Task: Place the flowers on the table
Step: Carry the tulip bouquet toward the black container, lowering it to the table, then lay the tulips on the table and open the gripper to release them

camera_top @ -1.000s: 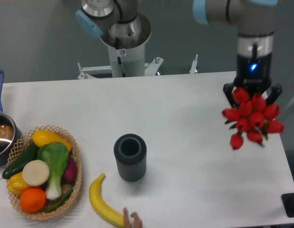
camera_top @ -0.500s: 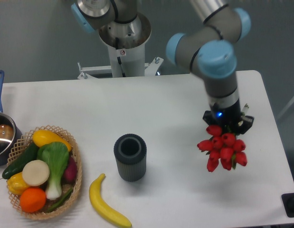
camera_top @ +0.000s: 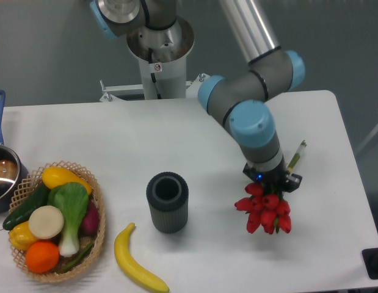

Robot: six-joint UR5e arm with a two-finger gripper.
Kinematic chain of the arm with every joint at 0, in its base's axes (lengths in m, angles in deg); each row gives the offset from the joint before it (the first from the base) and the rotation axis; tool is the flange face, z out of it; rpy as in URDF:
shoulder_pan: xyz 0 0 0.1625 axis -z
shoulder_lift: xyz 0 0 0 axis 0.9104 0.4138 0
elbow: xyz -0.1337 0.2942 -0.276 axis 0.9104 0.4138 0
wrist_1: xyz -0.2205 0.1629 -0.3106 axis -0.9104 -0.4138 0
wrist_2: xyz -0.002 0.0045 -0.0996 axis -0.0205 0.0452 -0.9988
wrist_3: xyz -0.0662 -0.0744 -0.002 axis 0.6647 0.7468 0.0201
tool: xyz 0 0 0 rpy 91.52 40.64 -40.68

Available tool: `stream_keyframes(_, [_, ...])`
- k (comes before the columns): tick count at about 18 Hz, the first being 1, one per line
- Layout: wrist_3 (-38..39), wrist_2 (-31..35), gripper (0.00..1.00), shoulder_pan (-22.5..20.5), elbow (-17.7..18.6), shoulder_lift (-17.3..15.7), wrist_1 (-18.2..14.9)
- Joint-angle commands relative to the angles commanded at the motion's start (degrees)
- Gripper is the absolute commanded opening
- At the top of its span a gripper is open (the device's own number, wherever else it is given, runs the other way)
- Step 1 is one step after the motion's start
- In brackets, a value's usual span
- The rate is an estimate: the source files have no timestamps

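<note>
The flowers, a bunch of red tulip buds, hang low over the right part of the white table, buds pointing toward the front edge. Their green stems stick out behind the wrist to the upper right. My gripper is shut on the bunch just above the buds, with its fingers mostly hidden by the wrist and the blooms. I cannot tell whether the buds touch the tabletop.
A dark grey ribbed cylinder vase stands upright left of the flowers. A banana lies near the front edge. A wicker basket of vegetables and fruit and a pot sit at the far left. The arm's base is at the back.
The arm has carried the flowers from the right edge leftward and down toward the tabletop. The bunch now sits lower and closer to the vase. A hand seen by the banana earlier is gone.
</note>
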Motion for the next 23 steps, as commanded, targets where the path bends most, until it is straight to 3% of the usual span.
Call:
stream_keyframes(5, [0.18,-0.35,0.34,0.44,-0.09,1.49,0.09])
stream_keyframes(7, [-0.09,-0.35,0.42,0.44,-0.61,1.85,0.18])
stream_keyframes(12, [-0.61,-0.18,0.48,0.70,-1.32,3.08,0.09])
stream_keyframes(13, [-0.79,-0.18,0.66,0.70,-1.32,2.91,0.09])
stream_keyframes(14, [-1.57,-0.09,0.91,0.62,-1.41,2.64,0.09])
stream_keyframes(15, [-3.24,0.17,1.00,0.62,-1.32,2.21,0.00])
stream_keyframes(18, [-5.27,-1.40,1.00,-0.26,-1.15,-0.78,0.09])
stream_keyframes(23, [-2.12,-10.45,1.00,-4.38,-1.06,-7.54,0.18])
